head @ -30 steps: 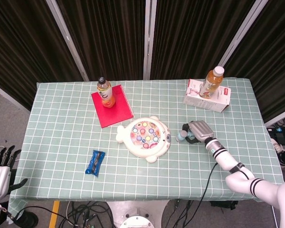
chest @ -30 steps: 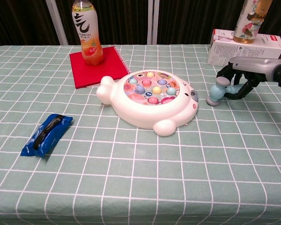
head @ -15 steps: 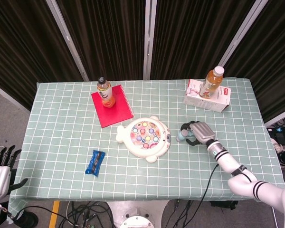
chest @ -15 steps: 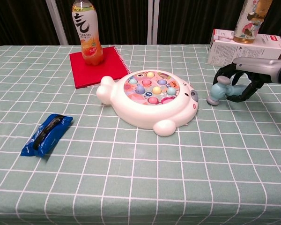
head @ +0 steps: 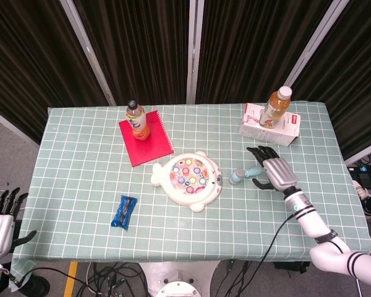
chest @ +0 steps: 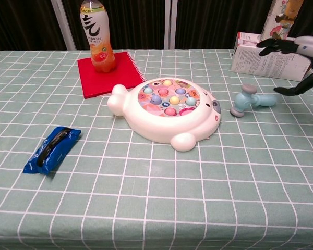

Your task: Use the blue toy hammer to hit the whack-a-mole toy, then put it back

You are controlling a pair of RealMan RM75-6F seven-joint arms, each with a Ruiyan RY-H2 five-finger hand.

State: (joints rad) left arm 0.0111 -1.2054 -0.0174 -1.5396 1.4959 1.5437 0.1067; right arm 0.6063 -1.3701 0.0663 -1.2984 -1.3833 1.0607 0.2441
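Note:
The blue toy hammer point(head: 242, 174) point(chest: 250, 100) lies flat on the checked tablecloth just right of the white whack-a-mole toy point(head: 188, 179) point(chest: 166, 110), head toward the toy. My right hand point(head: 275, 171) point(chest: 297, 60) hovers right of the hammer's handle with its fingers spread, holding nothing and apart from the hammer. My left hand point(head: 0, 224) hangs off the table's left front corner, fingers extended, empty.
An orange drink bottle point(head: 136, 120) point(chest: 97, 35) stands on a red notebook point(head: 146, 138) point(chest: 109, 73) at the back. A second bottle point(head: 275, 106) stands on a white box point(head: 269, 125) point(chest: 269, 55) behind my right hand. A blue snack packet point(head: 124, 211) point(chest: 52, 149) lies front left.
My right hand has let go of the hammer, opened its fingers and drawn back to the right and upward. The hammer now rests on the cloth.

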